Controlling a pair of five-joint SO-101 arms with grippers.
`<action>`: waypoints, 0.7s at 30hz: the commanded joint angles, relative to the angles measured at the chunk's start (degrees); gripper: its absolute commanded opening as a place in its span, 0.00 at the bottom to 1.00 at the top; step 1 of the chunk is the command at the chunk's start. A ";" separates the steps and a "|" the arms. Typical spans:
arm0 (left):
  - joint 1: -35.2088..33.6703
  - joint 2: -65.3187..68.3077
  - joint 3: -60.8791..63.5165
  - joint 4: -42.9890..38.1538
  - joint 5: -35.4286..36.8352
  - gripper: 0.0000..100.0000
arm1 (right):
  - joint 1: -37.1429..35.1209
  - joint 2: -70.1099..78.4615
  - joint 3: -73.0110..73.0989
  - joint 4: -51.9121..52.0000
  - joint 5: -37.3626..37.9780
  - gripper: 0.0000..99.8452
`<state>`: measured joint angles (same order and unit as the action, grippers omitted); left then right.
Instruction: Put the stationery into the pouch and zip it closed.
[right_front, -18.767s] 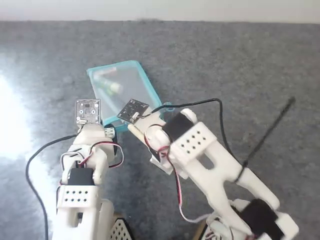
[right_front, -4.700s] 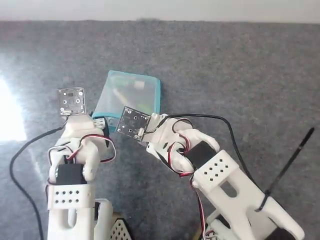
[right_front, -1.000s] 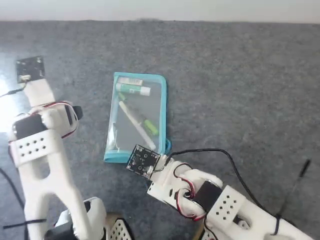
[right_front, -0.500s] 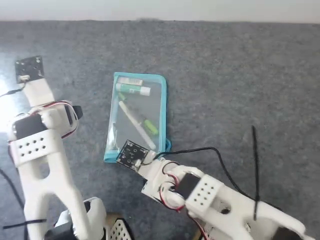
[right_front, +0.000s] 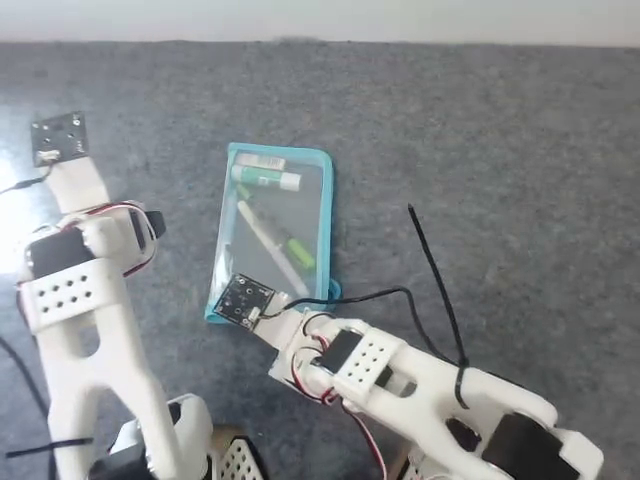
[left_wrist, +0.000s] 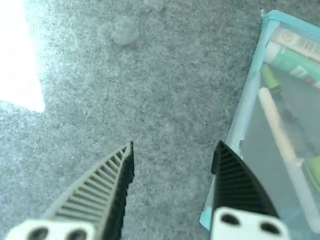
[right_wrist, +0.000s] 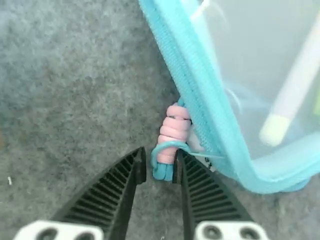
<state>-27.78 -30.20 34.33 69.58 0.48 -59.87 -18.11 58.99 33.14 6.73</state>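
- The pouch (right_front: 275, 235) lay flat on the grey tabletop (right_front: 500, 150), a little left of its middle, with one short end towards the far edge.
- Through its clear face a green-and-white glue stick (right_front: 265, 178) showed at the far end, and a white pen (right_front: 272, 238) lay slantwise below it.
- A pink zipper pull (right_wrist: 172, 132) with a teal loop hung off the pouch's near corner.
- The right pincer (right_wrist: 160, 167) was partly open around that loop, its tips low over the tabletop.
- The left pincer (left_wrist: 172, 160) was released, its jaws partly open over bare tabletop just beside the pouch's long left edge.
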 joint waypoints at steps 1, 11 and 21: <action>-0.09 0.26 -2.33 -0.09 0.35 0.24 | -0.04 1.71 -3.96 1.19 0.35 0.10; -0.26 -0.09 0.04 -2.73 0.35 0.24 | 7.69 2.24 -7.82 8.22 4.75 0.01; -0.26 -0.09 0.13 -2.81 0.35 0.24 | 20.53 2.07 -18.81 18.86 5.10 0.01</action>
<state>-27.69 -30.11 34.95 68.26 0.48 -42.46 -16.09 46.68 48.97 10.86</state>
